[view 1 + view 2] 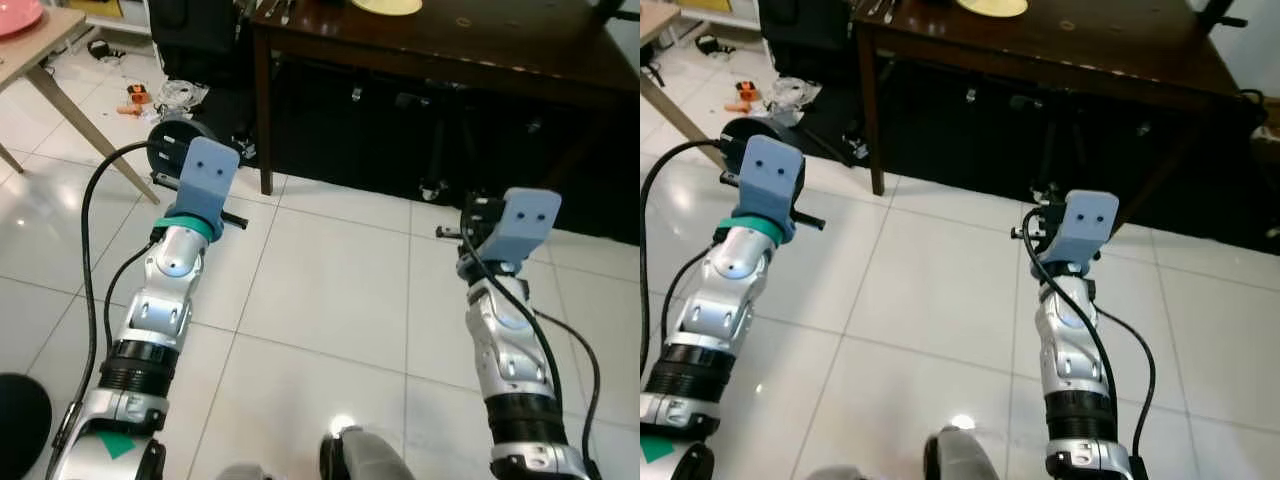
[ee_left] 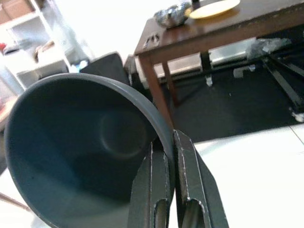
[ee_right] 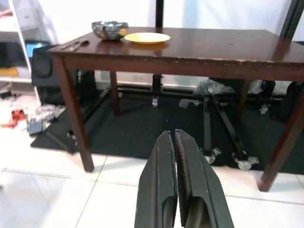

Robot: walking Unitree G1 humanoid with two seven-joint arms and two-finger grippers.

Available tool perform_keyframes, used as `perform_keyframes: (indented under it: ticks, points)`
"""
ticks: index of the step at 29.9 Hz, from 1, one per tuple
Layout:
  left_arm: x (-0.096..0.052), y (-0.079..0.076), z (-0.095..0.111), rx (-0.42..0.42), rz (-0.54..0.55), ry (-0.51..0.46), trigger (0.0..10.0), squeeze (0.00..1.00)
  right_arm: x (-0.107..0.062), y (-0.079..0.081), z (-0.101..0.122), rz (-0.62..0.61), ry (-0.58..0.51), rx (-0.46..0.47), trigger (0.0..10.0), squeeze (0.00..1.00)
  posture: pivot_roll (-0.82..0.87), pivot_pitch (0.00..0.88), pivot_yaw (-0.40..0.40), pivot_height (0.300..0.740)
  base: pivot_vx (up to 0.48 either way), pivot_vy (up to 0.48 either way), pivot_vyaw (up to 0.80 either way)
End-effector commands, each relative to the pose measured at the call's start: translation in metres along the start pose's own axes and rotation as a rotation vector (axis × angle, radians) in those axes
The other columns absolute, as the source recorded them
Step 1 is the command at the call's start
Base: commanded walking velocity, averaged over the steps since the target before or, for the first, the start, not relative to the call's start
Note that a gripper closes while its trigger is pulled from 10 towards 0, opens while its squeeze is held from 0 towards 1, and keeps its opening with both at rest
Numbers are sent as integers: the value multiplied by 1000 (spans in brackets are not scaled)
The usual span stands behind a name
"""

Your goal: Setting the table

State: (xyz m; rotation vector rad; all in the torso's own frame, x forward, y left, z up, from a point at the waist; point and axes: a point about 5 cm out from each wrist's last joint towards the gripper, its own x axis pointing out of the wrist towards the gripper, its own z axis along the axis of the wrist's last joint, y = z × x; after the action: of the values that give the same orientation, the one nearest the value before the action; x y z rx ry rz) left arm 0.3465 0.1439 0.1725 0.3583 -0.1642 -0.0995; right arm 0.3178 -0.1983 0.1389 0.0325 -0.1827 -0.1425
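Note:
My left gripper (image 2: pixel 171 140) is shut on the rim of a dark grey bowl (image 2: pixel 80 152), held out over the tiled floor; the bowl's edge (image 1: pixel 172 140) peeks from behind the blue wrist mount. My right gripper (image 3: pixel 175 137) is shut with nothing in it, pointing at the dark wooden table (image 3: pixel 190 47) a short way ahead. On that table lie a yellow plate (image 3: pixel 147 37), a metal bowl (image 3: pixel 109 29) to the left of it and some cutlery (image 3: pixel 76 45) near the left corner.
A light wooden table (image 1: pixel 45 50) with a pink dish (image 1: pixel 18 15) stands at the far left. Small clutter (image 1: pixel 150 95) litters the floor beside it. Under the dark table is a black mat with a wheeled stand (image 3: pixel 223 137). White tiles (image 1: pixel 330 290) lie between me and the table.

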Motion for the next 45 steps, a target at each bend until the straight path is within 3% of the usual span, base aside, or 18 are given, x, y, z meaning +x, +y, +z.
perform_keyframes:
  ticks: [1,7,20,32,36,45]
  points:
    - [1,-6,5,19,-34,-35,10000,0,1,-5,0,-22,0,5,10000,0,33,0,32,740,480,0,0]
    - [1,-10,7,8,-91,-48,10000,0,-3,-10,-2,-41,7,6,10000,0,28,0,42,740,480,0,-667]
    - [2,-11,8,9,-99,-53,10000,0,-3,-11,-2,-49,3,4,10000,0,26,0,45,740,480,0,-800]
    - [4,-7,8,20,-58,-59,10000,0,1,0,4,14,-21,8,10000,0,31,0,44,740,480,0,0]
    - [4,-4,7,22,-29,-54,10000,0,3,6,6,55,-30,16,10000,0,34,0,40,740,480,0,773]
    - [4,-5,7,20,-31,-54,10000,0,4,4,6,28,-25,18,10000,0,34,0,40,740,480,0,356]
